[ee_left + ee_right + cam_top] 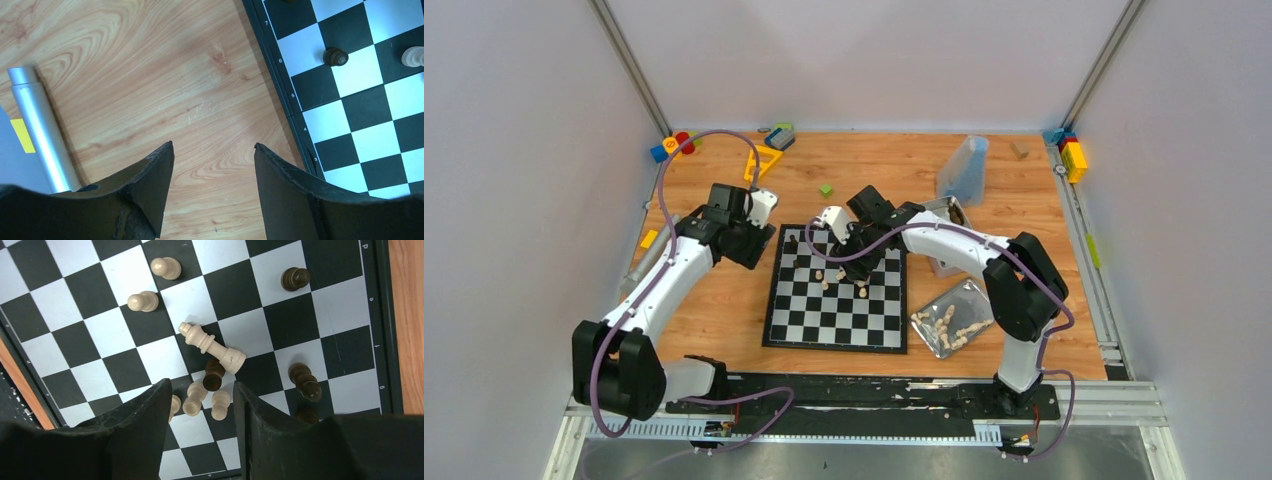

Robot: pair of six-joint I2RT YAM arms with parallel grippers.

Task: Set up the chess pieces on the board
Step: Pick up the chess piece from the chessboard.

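Note:
The board (824, 325) lies mid-table, with a few chess pieces on its far half. My right gripper (852, 255) hangs over them. In the right wrist view it (201, 385) is open, and three cream pawns (195, 397) stand close together below the gap. A dark piece (214, 375) and a toppled cream king (212, 347) lie just beyond, with more pawns (143, 301) and dark pieces (305, 381) around. My left gripper (759, 238) is at the board's far left corner. It (214, 146) is open and empty over bare wood beside the board edge (285, 95), near a dark pawn (335, 56).
A metal tray (929, 340) holding cream pieces sits right of the board, and a second tray (954, 210) lies behind my right arm. A clear container (964, 170), a green block (825, 189) and toy blocks (674, 145) stand at the back. A silver tube (42, 130) lies left.

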